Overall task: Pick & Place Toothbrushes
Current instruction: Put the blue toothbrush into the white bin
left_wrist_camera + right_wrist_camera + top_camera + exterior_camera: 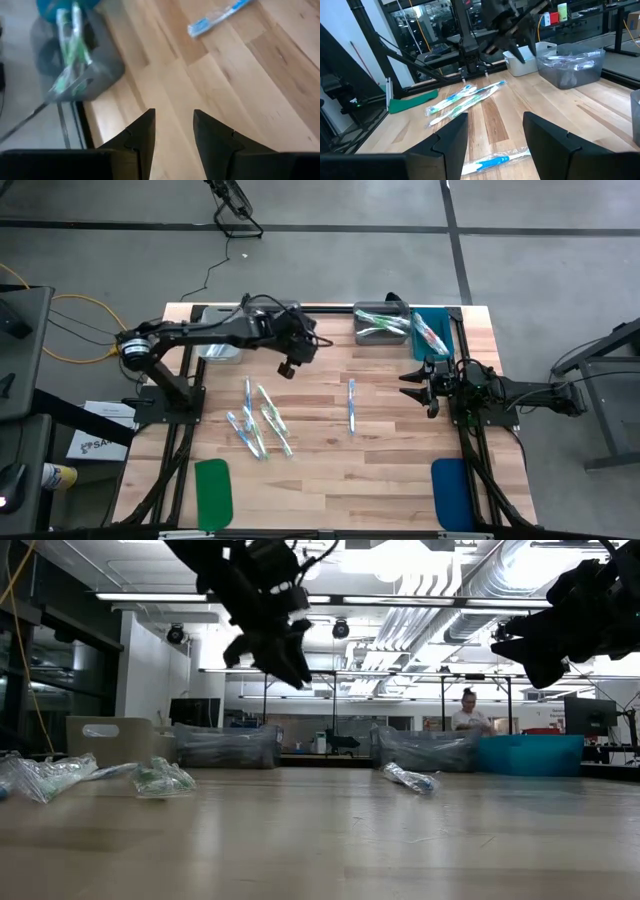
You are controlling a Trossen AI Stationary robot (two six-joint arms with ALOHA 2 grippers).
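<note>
Several wrapped toothbrushes [258, 418] lie in a loose cluster on the wooden table, left of centre. A single blue one [352, 405] lies apart nearer the middle, also seen as the blue toothbrush [492, 162] in the right wrist view. More green toothbrushes [385, 325] lie in a grey bin [362, 338] at the far edge. My left gripper [288, 367] hovers open and empty above the table, between the cluster and the far bins. My right gripper [412, 380] hovers open and empty to the right of the single blue toothbrush.
A blue bin [447, 340] holding a pink-accented toothbrush stands beside the grey bin. Another pale bin [215, 352] sits at the far left under my left arm. A green pad [213, 490] and a blue pad [450, 492] lie at the near edge. A person [468, 712] stands far behind.
</note>
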